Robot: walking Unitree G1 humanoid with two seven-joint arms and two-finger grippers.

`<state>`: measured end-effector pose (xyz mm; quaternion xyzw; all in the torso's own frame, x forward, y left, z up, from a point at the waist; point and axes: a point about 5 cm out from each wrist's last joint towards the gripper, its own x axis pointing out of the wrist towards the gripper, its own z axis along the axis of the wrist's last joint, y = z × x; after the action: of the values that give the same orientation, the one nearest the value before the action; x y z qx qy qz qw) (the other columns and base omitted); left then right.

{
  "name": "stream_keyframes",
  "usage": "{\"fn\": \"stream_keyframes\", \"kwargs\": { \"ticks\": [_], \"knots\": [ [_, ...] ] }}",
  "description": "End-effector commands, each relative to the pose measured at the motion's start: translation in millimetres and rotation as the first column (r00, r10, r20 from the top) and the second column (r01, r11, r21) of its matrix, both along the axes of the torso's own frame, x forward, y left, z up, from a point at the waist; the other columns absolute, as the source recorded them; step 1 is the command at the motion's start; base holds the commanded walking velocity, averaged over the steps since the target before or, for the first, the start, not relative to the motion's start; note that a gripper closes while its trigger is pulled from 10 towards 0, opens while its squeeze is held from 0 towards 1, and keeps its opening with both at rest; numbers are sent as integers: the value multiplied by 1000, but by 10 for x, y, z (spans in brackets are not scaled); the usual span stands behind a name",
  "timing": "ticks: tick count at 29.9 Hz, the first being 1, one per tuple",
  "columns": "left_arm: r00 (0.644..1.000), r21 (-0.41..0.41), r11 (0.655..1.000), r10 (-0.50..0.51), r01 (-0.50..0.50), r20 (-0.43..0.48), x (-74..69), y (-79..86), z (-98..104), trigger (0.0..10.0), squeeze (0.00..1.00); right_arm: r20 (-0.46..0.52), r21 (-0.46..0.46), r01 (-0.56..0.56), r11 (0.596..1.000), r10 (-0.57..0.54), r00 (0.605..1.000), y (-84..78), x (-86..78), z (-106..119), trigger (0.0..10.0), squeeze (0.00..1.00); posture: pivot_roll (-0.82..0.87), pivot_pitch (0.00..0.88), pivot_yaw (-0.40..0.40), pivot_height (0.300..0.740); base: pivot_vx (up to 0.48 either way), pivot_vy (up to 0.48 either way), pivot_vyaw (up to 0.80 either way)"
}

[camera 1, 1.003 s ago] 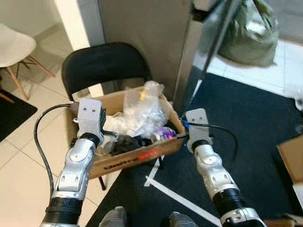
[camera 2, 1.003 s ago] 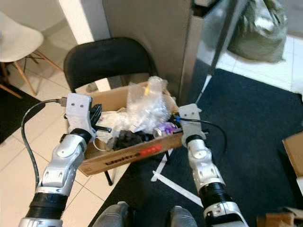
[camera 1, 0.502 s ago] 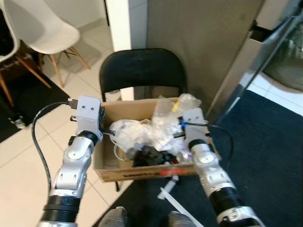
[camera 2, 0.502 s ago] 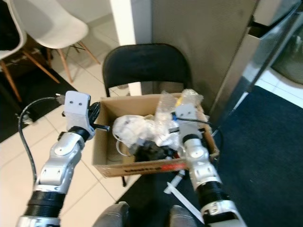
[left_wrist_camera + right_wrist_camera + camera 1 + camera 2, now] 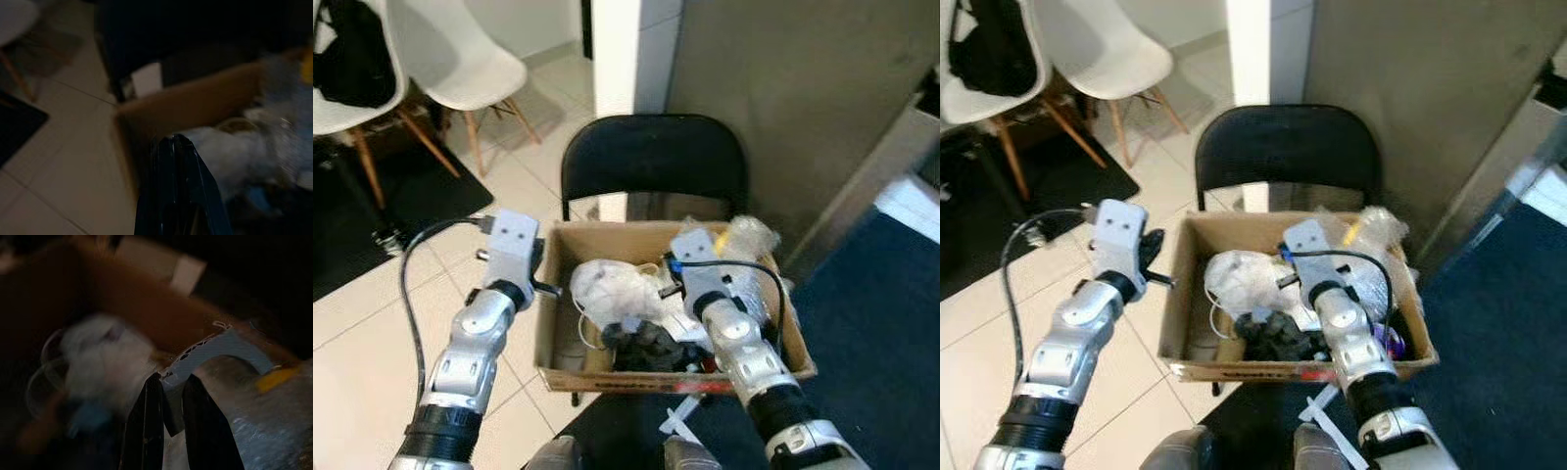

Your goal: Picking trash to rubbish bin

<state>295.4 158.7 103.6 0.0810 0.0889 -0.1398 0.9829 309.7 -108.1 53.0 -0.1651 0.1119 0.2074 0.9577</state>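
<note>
From the left eye we look down on a cardboard box (image 5: 570, 328) full of trash, sitting on the seat of a black folding chair (image 5: 651, 162). Our left gripper (image 5: 544, 281) sits just outside the box's left wall, its black fingers pointing toward the cardboard, and from here we cannot tell whether they are parted. Our right arm reaches over the box from the near side, its wrist above the pile, with a white plastic bag (image 5: 607, 289) just left of it and a dark crumpled lump (image 5: 646, 345) in front. A clear plastic wrapper with a yellow bit (image 5: 744, 235) lies beyond it in the far right corner. The right eye shows the same scene, plus two white chairs (image 5: 1097, 59) on the tiled floor (image 5: 979, 294) well off to the left and a dark carpet (image 5: 1498, 294) on the right. The left wrist picture is dim: the fingers (image 5: 176, 186) are pressed together with no gap, empty, and past their tips runs the box's brown edge with the pale bag inside. The right wrist picture is dark and blurred too: here the right gripper (image 5: 171, 382) has its two fingers parted and empty, the white bag to one side of them and the clear wrapper with its yellow patch to the other.
</note>
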Motion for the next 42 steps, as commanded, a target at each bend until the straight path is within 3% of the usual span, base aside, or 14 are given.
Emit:
{"fn": "stream_keyframes", "kwargs": {
  "ticks": [1, 7, 17, 18, 19, 20, 24, 25, 31, 33, 34, 36, 38, 42],
  "knots": [
    [998, 27, 999, -24, 26, -65, -52, 38, -109, 10000, 0, -16, -25, -55, 998, 54, 998, 61, -28, -47, 10000, 0, 62, 50, -5, 740, 0, 0, 0],
    [966, 53, 973, -214, 223, -143, -174, -16, -205, 10000, 0, -83, -86, -201, 976, 194, 978, 201, -69, -151, 10000, 0, 69, 49, -8, 740, 0, 0, 0],
    [956, 59, 966, -240, 252, -167, -195, -52, -220, 10000, 0, -119, -13, -272, 962, 268, 956, 281, -93, -156, 10000, 0, 67, 37, -12, 740, 0, 0, 0],
    [955, 58, 965, -243, 256, -169, -198, -58, -222, 10000, 0, -118, 22, -266, 964, 267, 956, 292, -86, -140, 10000, 380, 67, 37, -12, 740, 0, 0, 0],
    [955, 58, 965, -243, 256, -169, -198, -58, -222, 10000, 0, -118, 22, -266, 964, 267, 956, 292, -86, -140, 10000, 380, 67, 37, -12, 740, 0, 0, 0],
    [954, 55, 964, -247, 260, -170, -201, -61, -223, 10000, 0, -116, 75, -256, 964, 263, 958, 306, -71, -110, 10000, 1000, 67, 34, -12, 740, 0, 0, 0],
    [952, 56, 962, -253, 266, -174, -201, -62, -224, 10000, 0, -78, 114, -204, 972, 213, 974, 291, -2, -33, 10000, 1000, 68, 34, -10, 740, 0, 0, 0],
    [952, 57, 963, -251, 264, -174, -198, -59, -223, 10000, 0, -68, 135, -181, 974, 192, 979, 277, 19, -8, 10000, 0, 69, 36, -9, 740, 0, 0, 0],
    [985, 82, 983, -156, 162, -75, -116, 15, -129, 10000, 0, 4, 235, -105, 966, 107, 994, 218, 95, 132, 10000, 0, 68, 38, -8, 740, 0, 0, 0],
    [993, -32, 993, 111, -110, 44, 31, 220, 47, 10000, 0, 51, 329, 15, 944, -33, 998, 90, 165, 247, 10000, 0, 67, 42, -10, 740, 0, 0, 0],
    [993, -32, 993, 111, -110, 44, 31, 220, 47, 10000, 0, 51, 329, 15, 944, -33, 998, 90, 165, 247, 10000, 0, 67, 42, -10, 740, 0, 0, 0],
    [962, -77, 966, 254, -247, 100, 70, 368, 151, 10000, 0, 85, 434, 208, 877, -269, 959, -188, 206, 350, 10000, 0, 64, 45, -15, 740, 0, 0, 0],
    [956, -53, 963, 268, -263, 123, 53, 391, 173, 10000, 0, 140, 453, 259, 853, -355, 924, -345, 169, 412, 10000, 0, 61, 51, -10, 740, 0, 0, 0],
    [948, -49, 956, 294, -290, 121, -13, 373, 112, 10000, 0, 175, 418, 255, 872, -353, 919, -393, 81, 408, 10000, 0, 43, 59, 2, 740, 0, 0, 0]
  ]
}}
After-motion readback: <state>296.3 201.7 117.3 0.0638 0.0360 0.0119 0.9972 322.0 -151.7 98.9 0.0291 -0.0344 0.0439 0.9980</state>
